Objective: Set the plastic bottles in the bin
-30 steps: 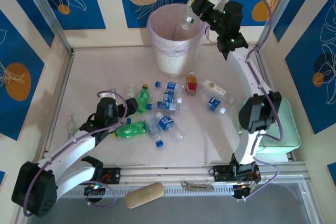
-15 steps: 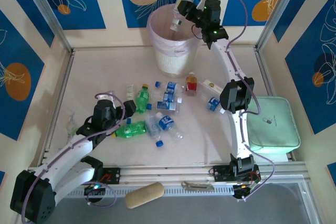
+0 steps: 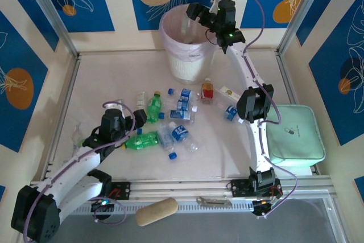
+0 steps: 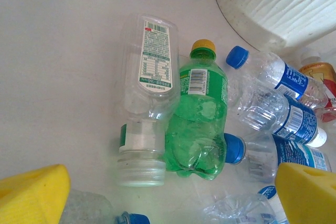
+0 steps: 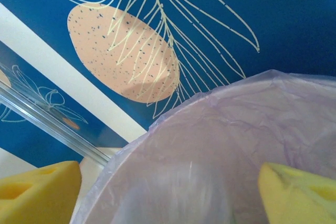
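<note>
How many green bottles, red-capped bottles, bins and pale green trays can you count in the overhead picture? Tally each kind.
Green bottles: 2
Red-capped bottle: 1
Bin: 1
Pale green tray: 1
Total: 5

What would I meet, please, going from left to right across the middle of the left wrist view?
white-labelled clear bottle → green bottle → upper blue-capped bottle → amber bottle at the right edge.
</note>
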{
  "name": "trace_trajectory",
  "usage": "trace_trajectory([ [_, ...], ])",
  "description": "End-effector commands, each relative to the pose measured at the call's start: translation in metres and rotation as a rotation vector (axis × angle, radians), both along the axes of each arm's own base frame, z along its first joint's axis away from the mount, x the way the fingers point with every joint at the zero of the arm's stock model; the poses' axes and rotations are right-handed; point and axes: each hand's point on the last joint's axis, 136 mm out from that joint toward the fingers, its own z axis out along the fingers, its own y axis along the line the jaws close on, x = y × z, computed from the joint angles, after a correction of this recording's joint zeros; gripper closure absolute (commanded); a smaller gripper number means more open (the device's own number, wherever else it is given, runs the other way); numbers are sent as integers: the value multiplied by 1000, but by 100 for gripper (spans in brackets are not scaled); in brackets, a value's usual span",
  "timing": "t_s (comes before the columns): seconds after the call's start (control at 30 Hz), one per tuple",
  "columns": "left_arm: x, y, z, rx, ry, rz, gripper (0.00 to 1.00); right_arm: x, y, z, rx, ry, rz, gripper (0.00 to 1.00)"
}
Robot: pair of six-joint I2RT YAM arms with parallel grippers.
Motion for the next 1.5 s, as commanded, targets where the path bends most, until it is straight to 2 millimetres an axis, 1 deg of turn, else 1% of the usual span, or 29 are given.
trace_trajectory([
  [0.0, 3, 2, 3, 0, -10, 5, 0, -8, -1, 28, 7, -56, 15, 6],
  [0.23, 5, 1, 6, -4, -10, 5, 0, -15, -2, 39, 7, -69, 33, 6],
  [0.43, 7, -3, 7, -12, -5, -5, 0, -34, -1, 47, -27, -47, 76, 6],
  [0.53, 9, -6, 6, -16, 1, -19, 0, -49, -3, 48, -58, -24, 106, 6],
  [0.63, 12, -11, 7, -24, 8, -36, 1, -71, -5, 49, -95, -18, 140, 6],
  [0.8, 18, -20, 6, -57, 22, -53, 0, -114, -14, 50, -160, -31, 161, 5],
  [0.93, 24, -27, 5, -88, 32, -64, 0, -149, -27, 29, -201, -10, 149, 5],
  [1.0, 27, -32, 5, -104, 40, -76, 0, -168, -36, 12, -236, 16, 127, 5],
  [1.03, 28, -34, 5, -108, 46, -81, 0, -176, -41, 7, -250, 24, 114, 5],
  [1.17, 33, -45, 5, -134, 64, -112, 0, -208, -61, -37, -338, 113, 64, 5],
  [1.23, 36, -50, 3, -150, 75, -121, 0, -224, -70, -62, -392, 175, 50, 5],
  [1.37, 40, -60, 0, -186, 94, -140, 0, -252, -92, -119, -492, 331, -10, 4],
  [1.47, 44, -69, -1, -202, 105, -159, 0, -271, -105, -154, -560, 425, -23, 4],
])
